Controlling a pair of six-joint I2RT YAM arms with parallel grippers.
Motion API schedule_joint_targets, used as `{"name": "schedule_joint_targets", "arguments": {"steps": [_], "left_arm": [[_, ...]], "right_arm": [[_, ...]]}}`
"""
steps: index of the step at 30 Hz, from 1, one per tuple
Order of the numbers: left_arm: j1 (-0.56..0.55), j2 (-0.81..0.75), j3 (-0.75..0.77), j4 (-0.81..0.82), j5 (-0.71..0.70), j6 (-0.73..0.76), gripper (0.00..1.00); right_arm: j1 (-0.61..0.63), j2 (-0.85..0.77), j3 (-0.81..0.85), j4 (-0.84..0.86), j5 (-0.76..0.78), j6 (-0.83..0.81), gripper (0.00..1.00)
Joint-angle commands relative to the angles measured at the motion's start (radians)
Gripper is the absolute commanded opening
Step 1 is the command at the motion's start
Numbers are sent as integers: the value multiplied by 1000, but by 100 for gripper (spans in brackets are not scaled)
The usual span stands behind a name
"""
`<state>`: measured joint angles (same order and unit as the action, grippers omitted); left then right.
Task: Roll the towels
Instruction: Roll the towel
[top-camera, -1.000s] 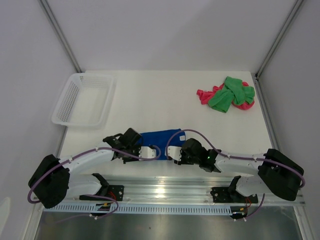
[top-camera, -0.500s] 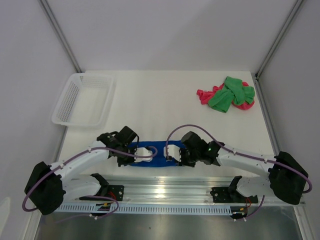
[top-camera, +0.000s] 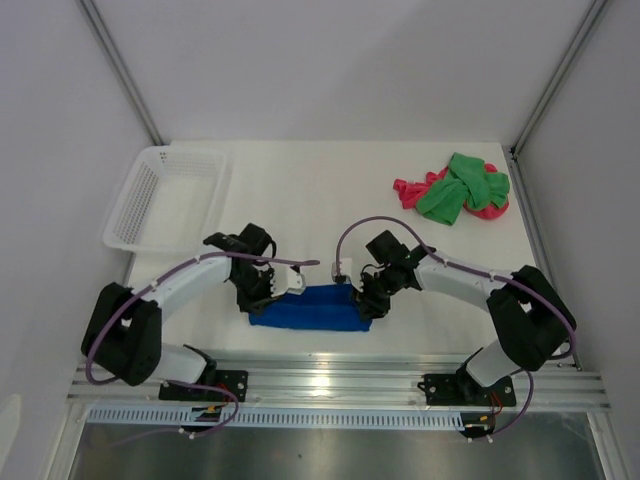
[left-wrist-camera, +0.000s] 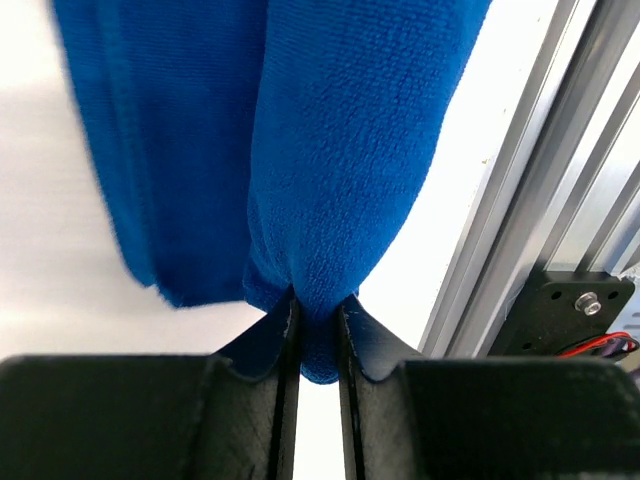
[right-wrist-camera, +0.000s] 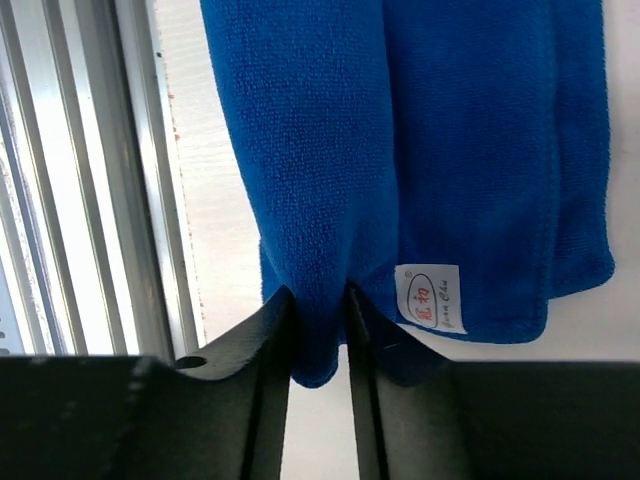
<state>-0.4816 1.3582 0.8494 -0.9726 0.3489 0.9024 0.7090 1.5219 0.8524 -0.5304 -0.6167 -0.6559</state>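
Left hand (left-wrist-camera: 318, 322) and right hand (right-wrist-camera: 318, 312) each clenching end of blue towel (top-camera: 312, 310), folded strip lying at near table (top-camera: 300, 200) edge. Suggesting rolling both ends together, tension even, no skew.

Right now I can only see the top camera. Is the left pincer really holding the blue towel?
Observer: Yes. The left wrist camera shows the left pincer pinching a fold of the blue towel between its fingers.
Operator: And the other one?
Observer: The right wrist camera shows the right pincer pinching a fold at its end too.
Operator: Anything else hiding from me?
Observer: A small white label with red print sits at the towel's edge, beside the right pincer.
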Motion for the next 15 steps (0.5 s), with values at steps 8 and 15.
{"name": "schedule_joint_targets", "arguments": {"steps": [8,15], "left_arm": [[49,160,50,-8,50,46,23],[58,203,83,2,44,23,28]], "right_arm": [[-72,-14,37,55,70,67,44],[-85,-195,17,92,164,151,48]]}}
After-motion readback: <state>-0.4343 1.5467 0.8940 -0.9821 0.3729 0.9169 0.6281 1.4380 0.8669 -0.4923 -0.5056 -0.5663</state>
